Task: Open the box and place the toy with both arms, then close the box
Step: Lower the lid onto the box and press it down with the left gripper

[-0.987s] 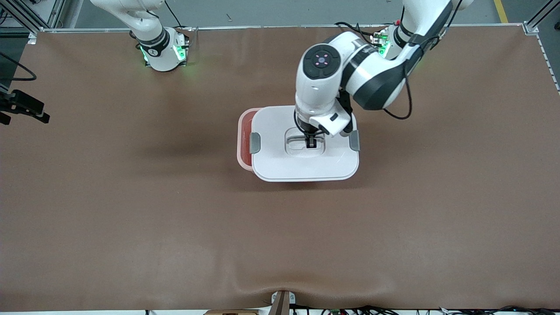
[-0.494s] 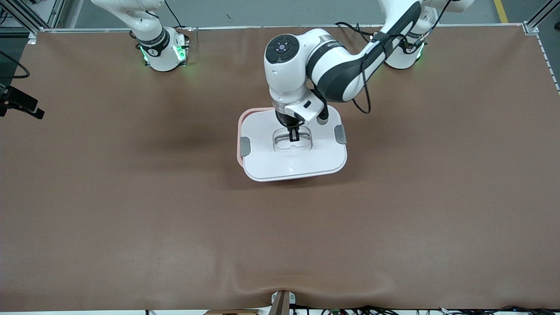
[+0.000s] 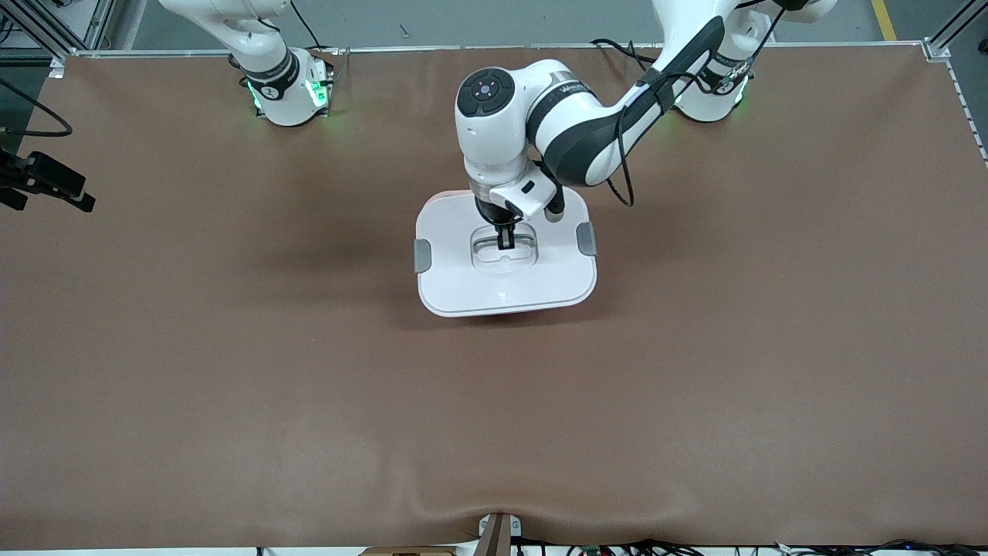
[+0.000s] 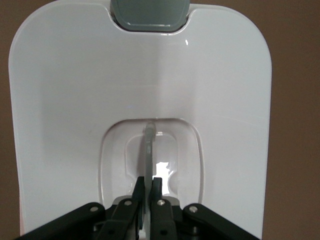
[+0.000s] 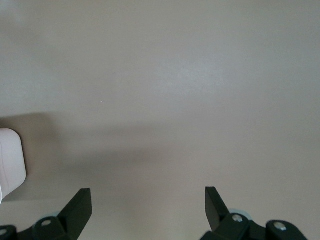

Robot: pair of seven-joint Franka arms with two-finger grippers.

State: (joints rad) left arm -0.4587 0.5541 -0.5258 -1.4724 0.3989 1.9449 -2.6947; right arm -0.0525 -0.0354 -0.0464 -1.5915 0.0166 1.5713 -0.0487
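Observation:
The box's white lid point(image 3: 505, 286) sits level over the pink tub, which is almost hidden beneath it, in the middle of the table. Grey latches point(image 3: 422, 255) point(image 3: 587, 239) show at both ends of the lid. My left gripper point(image 3: 505, 238) is shut on the clear handle point(image 4: 148, 145) in the lid's recess; in the left wrist view the gripper point(image 4: 149, 182) pinches the thin handle over the lid point(image 4: 75, 90), with one latch point(image 4: 150, 15) showing. My right gripper point(image 5: 147, 195) is open and empty over a plain grey surface. The toy is out of view.
The brown table mat point(image 3: 231, 371) surrounds the box. The arm bases point(image 3: 289, 89) point(image 3: 714, 85) stand along the table's edge farthest from the front camera. A black part with a cable point(image 3: 46, 185) shows past the table's edge at the right arm's end. A white rounded object point(image 5: 10, 160) edges the right wrist view.
My left gripper carried the lid toward the right arm's end of the table until it covers the pink tub. Only a sliver of the tub's rim still shows.

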